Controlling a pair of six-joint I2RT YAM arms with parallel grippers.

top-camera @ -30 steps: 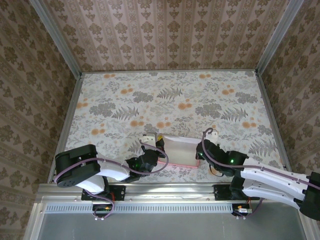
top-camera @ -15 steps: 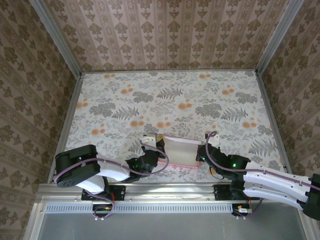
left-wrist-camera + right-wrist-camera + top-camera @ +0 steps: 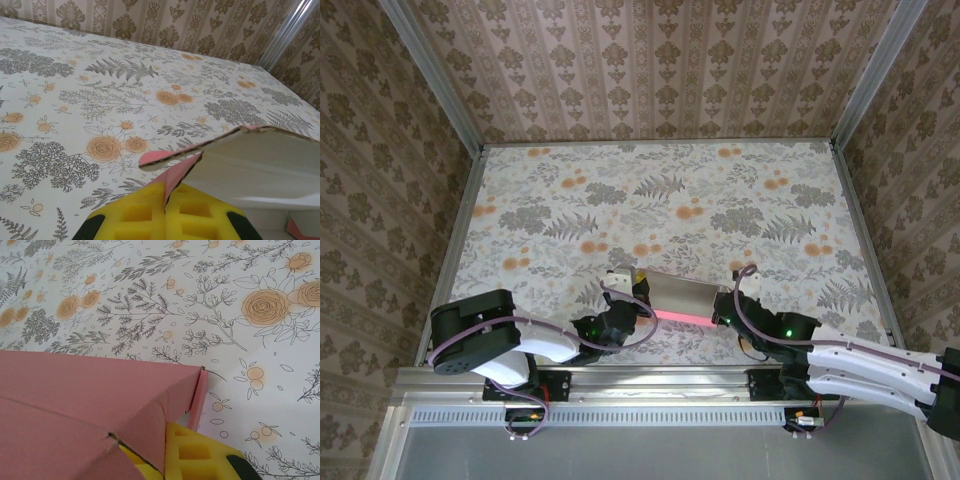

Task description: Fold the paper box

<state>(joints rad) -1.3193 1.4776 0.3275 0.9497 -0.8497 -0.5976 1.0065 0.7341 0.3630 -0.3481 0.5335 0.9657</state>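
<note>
The paper box (image 3: 675,295) sits near the table's front edge, between my two arms, tilted with a pink edge along its near side. My left gripper (image 3: 632,303) is at its left end. In the left wrist view the yellow pads of the left gripper (image 3: 167,197) are shut on a pink flap, and the box's whitish inner face (image 3: 250,165) rises to the right. My right gripper (image 3: 722,310) is at the right end. In the right wrist view the box's pink outer face (image 3: 75,390) covers the lower left, and the right gripper (image 3: 165,452) is shut on a flap at its corner.
The floral table cover (image 3: 650,200) stretches away behind the box. Patterned walls (image 3: 650,70) close in the back and both sides, with metal rails along the edges. A metal corner post (image 3: 290,30) stands at the far right.
The box has tipped: its whitish inside, seen from above before, now shows a darker face with a bright pink near edge. My right gripper has shifted slightly nearer and lower.
</note>
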